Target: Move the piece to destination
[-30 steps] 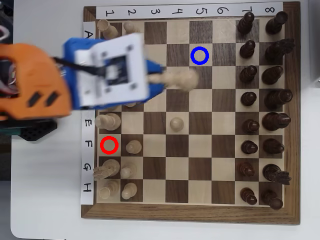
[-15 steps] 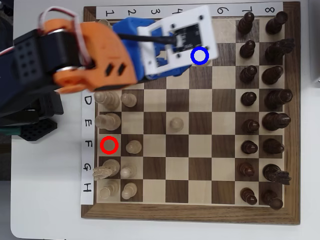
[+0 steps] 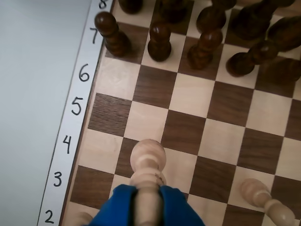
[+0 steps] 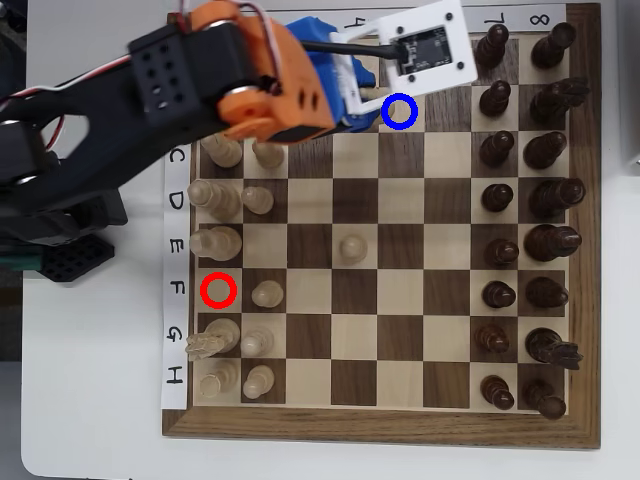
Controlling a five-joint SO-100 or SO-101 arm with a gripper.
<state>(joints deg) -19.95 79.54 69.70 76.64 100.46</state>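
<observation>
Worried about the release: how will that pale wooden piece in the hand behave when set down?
The slim light tan turned-wood chess piece looks rigid and light. Tall over a narrow base, it may tip if released tilted. The blue hand pinches its smooth stem, so slipping seems possible.

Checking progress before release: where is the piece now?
In the wrist view, the piece sits bottom centre, clamped between the blue jaws, over the board near the 3 and 4 labels.

The board (image 4: 400,250) was checkered in pale and dark brown wood, framed by white strips with black handwritten numbers and letters. The piece (image 3: 148,162) was light tan; the hand (image 3: 146,207) gripping it was bright blue. The arm (image 4: 250,70) was orange and black. The destination (image 4: 399,111) ring was blue, another ring (image 4: 218,290) red. The desk (image 4: 90,400) was white.
</observation>
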